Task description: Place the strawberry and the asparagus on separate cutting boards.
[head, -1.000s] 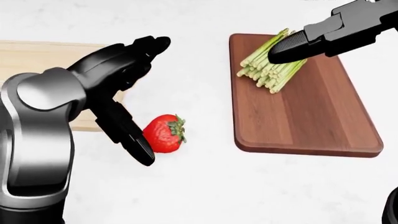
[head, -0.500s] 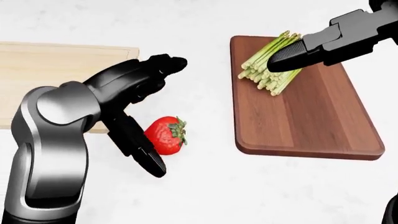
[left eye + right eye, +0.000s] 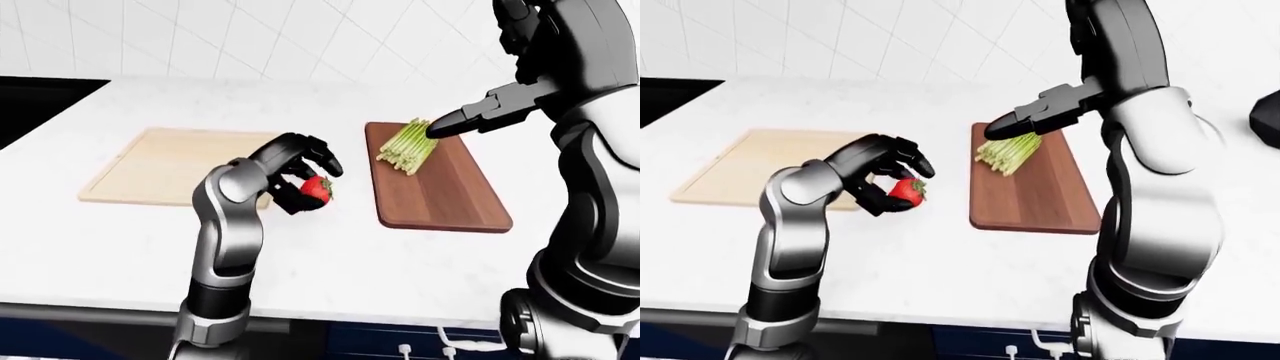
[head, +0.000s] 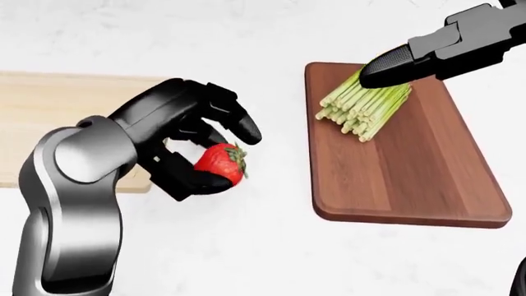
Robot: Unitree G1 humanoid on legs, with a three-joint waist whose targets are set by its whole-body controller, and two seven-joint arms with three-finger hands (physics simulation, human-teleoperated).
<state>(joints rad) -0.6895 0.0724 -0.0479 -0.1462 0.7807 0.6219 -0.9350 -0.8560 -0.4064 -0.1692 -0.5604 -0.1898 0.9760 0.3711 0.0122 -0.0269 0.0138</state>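
Observation:
A red strawberry [image 4: 219,164] sits between the two boards, and my left hand [image 4: 230,158] is shut on it, fingers curled over the top and thumb beneath. Whether it still touches the white counter I cannot tell. The light wooden cutting board [image 4: 57,117] lies just left of that hand, bare. A bundle of green asparagus [image 4: 365,105] rests on the upper end of the dark wooden cutting board [image 4: 411,179]. My right hand [image 4: 393,66] hovers over the asparagus tips with its fingers stretched out straight, open and holding nothing.
A black recessed area [image 3: 40,105] is set into the white counter [image 3: 330,262] at the far left. A tiled wall [image 3: 250,37] rises behind the counter. A dark object [image 3: 1266,112] pokes in at the right edge of the right-eye view.
My left hand's fingers have curled down around the strawberry, which was beside the open hand before. The right hand has drifted slightly up and to the right over the asparagus.

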